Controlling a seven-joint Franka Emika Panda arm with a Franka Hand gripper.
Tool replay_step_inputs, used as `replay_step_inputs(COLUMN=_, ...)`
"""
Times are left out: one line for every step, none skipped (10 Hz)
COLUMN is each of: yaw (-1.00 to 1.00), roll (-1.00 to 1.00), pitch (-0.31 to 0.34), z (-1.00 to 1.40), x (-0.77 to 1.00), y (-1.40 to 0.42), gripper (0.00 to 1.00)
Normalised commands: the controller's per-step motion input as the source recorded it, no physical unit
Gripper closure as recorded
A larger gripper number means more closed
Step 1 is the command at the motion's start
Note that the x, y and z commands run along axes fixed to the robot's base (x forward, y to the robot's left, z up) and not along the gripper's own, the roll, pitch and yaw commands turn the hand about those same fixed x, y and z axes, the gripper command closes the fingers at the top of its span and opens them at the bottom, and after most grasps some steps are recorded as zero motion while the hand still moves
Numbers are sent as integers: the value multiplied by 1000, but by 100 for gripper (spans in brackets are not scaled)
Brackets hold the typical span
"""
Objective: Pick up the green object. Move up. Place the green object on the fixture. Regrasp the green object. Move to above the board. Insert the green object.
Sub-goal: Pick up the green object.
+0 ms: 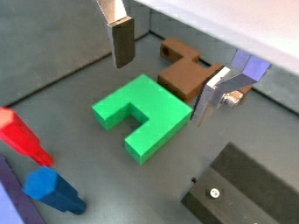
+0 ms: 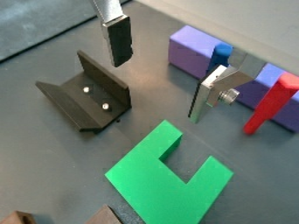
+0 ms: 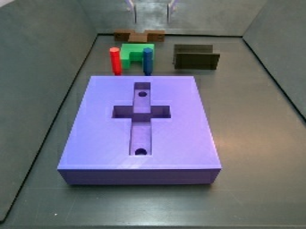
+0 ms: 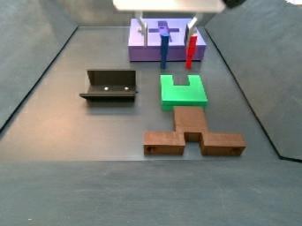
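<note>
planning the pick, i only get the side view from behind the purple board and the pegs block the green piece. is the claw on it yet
Observer: No. The claw hangs open with nothing between its fingers; the green object lies on the floor below.
Operator: which way does its notch face
Observer: Toward the red peg and blue peg, on the board side.
Operator: anything on the fixture
Observer: No, the fixture is bare and stands apart from the green object.

The green object (image 4: pixel 182 92), a blocky U, lies flat on the floor beside the dark fixture (image 4: pixel 109 86), below the open end effector (image 1: pixel 162 75).
</note>
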Motion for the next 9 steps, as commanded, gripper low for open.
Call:
replay_step_inputs(yaw=-77, roll=-150, pitch=-106, z=-797, x=146, y=0, gripper=0)
replay_step_inputs(yaw=-114, roll=-201, pitch=-80, z=-691, x=97, y=0, gripper=0)
replay_step_inputs(yaw=-134, roll=-290, pitch=-60, z=-523, x=43, y=0, gripper=0)
replay_step_inputs(yaw=-123, roll=-370, pitch=-77, z=-357, x=31, y=0, gripper=0)
replay_step_inputs(yaw=-97, roll=-389, pitch=-84, z=-326, x=49, y=0, gripper=0)
replay_step_inputs(yaw=-71, roll=-404, pitch=-77, z=-291, x=37, y=0, gripper=0)
replay_step_inputs(yaw=-71, roll=-417, pitch=-73, z=-263, x=60, y=0, gripper=0)
replay_step_inputs(yaw=-43, roll=-341, pitch=-60, z=-357, x=37, y=6, gripper=0)
replay_step_inputs(yaw=0, roll=-26, pitch=0, z=-360, x=11, y=0, gripper=0)
